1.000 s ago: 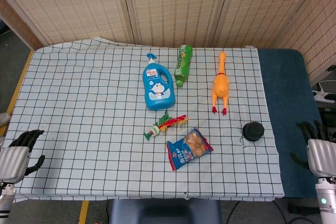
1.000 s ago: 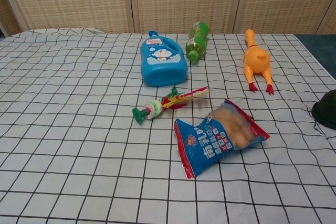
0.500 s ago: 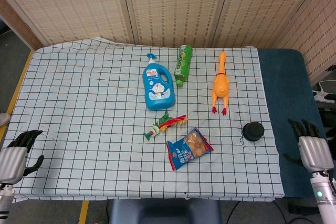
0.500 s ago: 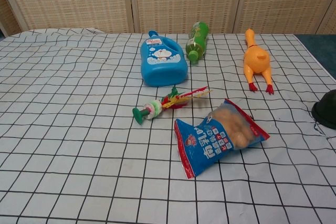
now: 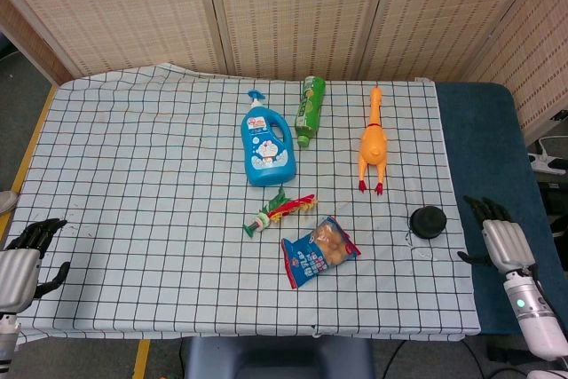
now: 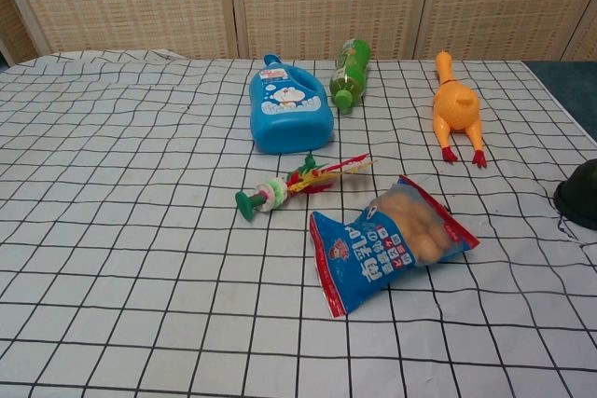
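Lying just left of the right hand (image 5: 502, 239): black puck (image 5: 428, 221).

A table carries everything, covered by a white cloth with a black grid (image 5: 133, 157); a dark blue strip of the top (image 5: 484, 130) shows bare at the right. On the cloth lie a blue detergent bottle (image 5: 265, 150), a green drink bottle (image 5: 310, 110) on its side, an orange rubber chicken (image 5: 374, 142), a colourful rope toy (image 5: 280, 212), a snack bag (image 5: 319, 251) and a black round lid (image 5: 428, 221) near the cloth's right edge.
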{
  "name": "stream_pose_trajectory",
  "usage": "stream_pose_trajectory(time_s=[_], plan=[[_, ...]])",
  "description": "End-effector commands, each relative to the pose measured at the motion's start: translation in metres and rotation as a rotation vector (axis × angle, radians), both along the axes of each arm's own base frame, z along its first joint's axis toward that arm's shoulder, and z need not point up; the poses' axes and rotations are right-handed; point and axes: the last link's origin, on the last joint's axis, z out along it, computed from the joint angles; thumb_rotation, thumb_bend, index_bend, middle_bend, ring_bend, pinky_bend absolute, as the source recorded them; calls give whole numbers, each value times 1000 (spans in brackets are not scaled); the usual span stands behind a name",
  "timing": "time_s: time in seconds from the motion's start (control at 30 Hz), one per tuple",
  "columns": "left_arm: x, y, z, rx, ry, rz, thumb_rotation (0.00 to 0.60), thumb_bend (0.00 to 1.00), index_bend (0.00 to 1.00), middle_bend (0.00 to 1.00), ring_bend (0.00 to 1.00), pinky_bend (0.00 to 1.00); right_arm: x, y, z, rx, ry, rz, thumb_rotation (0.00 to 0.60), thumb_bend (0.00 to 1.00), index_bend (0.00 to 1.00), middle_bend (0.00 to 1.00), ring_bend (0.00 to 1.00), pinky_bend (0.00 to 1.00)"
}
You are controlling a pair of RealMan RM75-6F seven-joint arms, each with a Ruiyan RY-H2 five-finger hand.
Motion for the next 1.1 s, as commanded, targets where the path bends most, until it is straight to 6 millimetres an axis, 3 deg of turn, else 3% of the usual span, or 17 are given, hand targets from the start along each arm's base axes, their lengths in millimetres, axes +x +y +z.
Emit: stream_pose_trajectory(time_s=[0.03,0.6,1.1], plan=[[0,0,0,1,2,1,600,369,168,145,136,347,1,-9,-6,7,-4,-5,600,52,68,96,0,79],[0,-1,1,3,-4,-5,600,369,169,145,136,347,4,-41,-32,65,-9,-28,600,53,107,94,0,79],[-1,0,1,0,-6,-3,600,368,169,146,137,347,14,-53,-41,53,-62,13,600,52,157,99,0,80]])
